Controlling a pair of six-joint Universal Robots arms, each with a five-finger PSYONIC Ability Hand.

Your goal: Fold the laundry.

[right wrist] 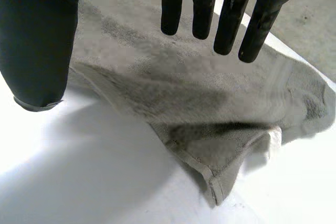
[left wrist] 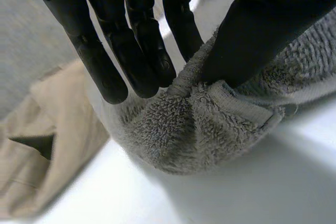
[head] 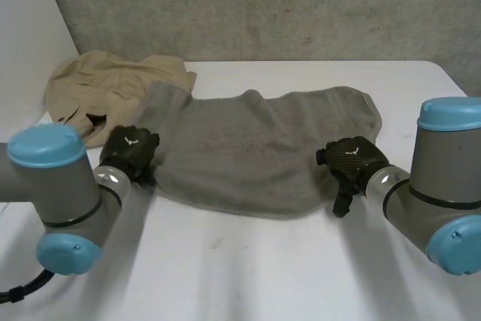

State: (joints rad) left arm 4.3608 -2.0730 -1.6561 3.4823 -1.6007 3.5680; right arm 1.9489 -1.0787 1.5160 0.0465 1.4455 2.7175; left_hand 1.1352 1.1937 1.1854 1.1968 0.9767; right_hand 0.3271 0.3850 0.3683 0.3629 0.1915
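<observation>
Head view | left hand [head: 129, 149] pinches towel [head: 255, 148] corner | right hand [head: 352, 159] above edge

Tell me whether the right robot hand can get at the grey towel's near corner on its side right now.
Probably yes. The right robot hand hangs open over the grey towel, and that corner lies bare on the white table just past its fingertips, with nothing between them.

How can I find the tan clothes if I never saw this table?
Find the white table, then its far corner on the robot's left. There, against the grey towel, lies a crumpled beige garment: the only tan, smooth cloth, not fluffy grey.
</observation>
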